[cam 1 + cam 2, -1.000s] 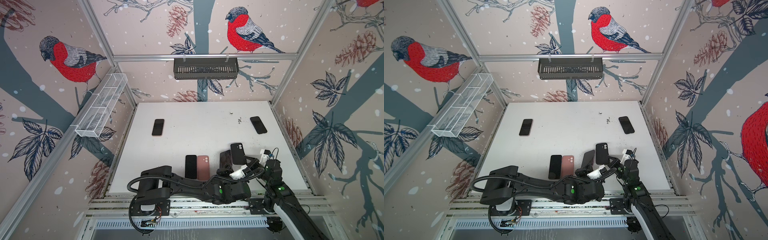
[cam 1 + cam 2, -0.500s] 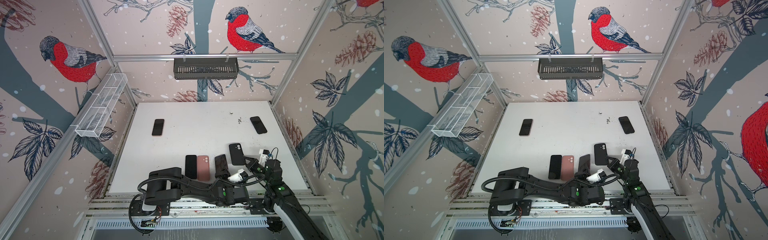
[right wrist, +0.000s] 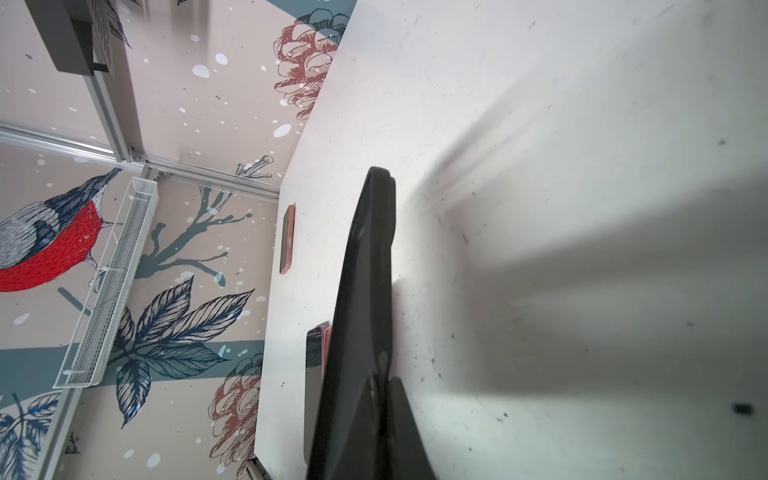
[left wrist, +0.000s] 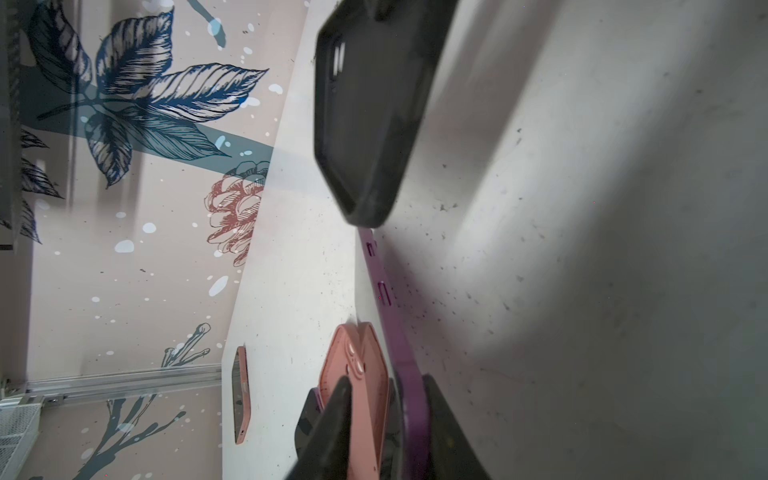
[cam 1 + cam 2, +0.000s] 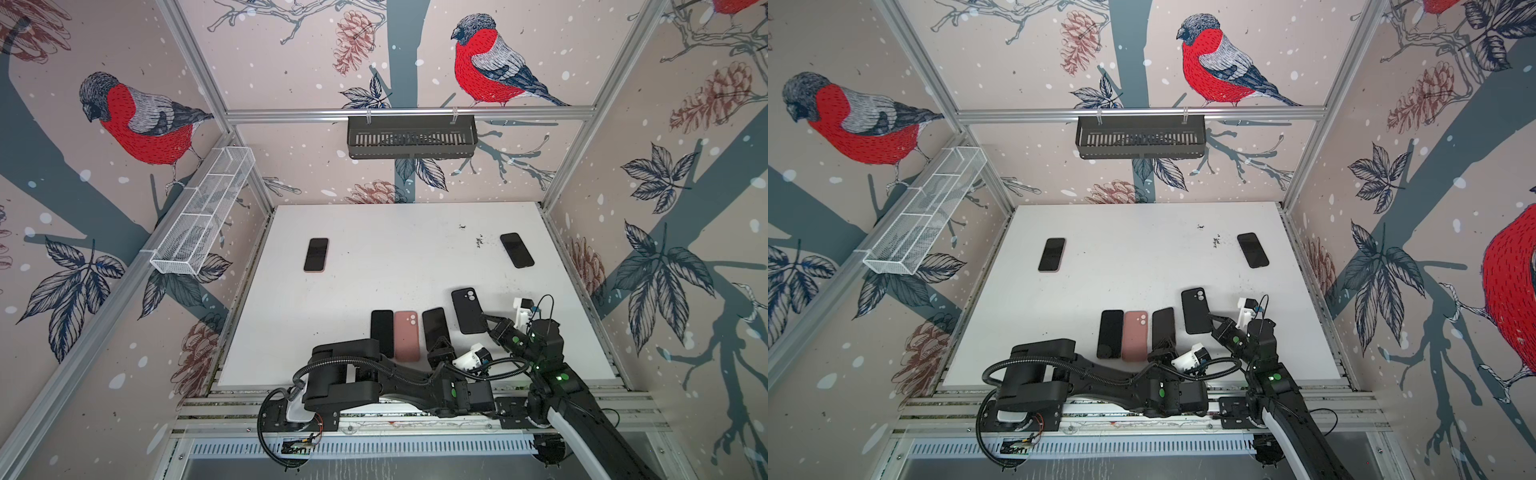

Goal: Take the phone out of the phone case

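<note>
- White table (image 5: pixel 390 249) inside a booth papered with bullfinches and pine cones. All the action is crammed at the near edge.
- So the phone (image 5: pixel 435 328) lies flat, screen up, in a little row near the front edge. It's clearly out of the case, and the left wrist cam catches its purple side with the buttons.
- Left gripper (image 5: pixel 440 344) sits right at the phone's near end with its jaws apart, gripping nothing. In the wrist view the fingers (image 4: pixel 442 424) straddle that end with room to spare.
- The case (image 5: pixel 468 311) is black, camera cutout facing up, just beside the phone on the right and a bit further back. From underneath, in the left wrist view, it looks hollow.
- Right gripper (image 5: pixel 485 322) is clamped on the case's near right corner. Its own cam shows the case edge-on, pinched between the fingers. Can't tell if the far end touches the table.
- On the phone's other side is a pink case (image 5: pixel 406 334), back up, then a dark phone (image 5: pixel 382 332) next to that.
- Further back and well apart are a left phone (image 5: pixel 316 254) and a right phone (image 5: pixel 516 250), both screen up.
- A black basket (image 5: pixel 411 137) hangs on the back rail, and a wire rack (image 5: pixel 203 212) is on the left wall.
</note>
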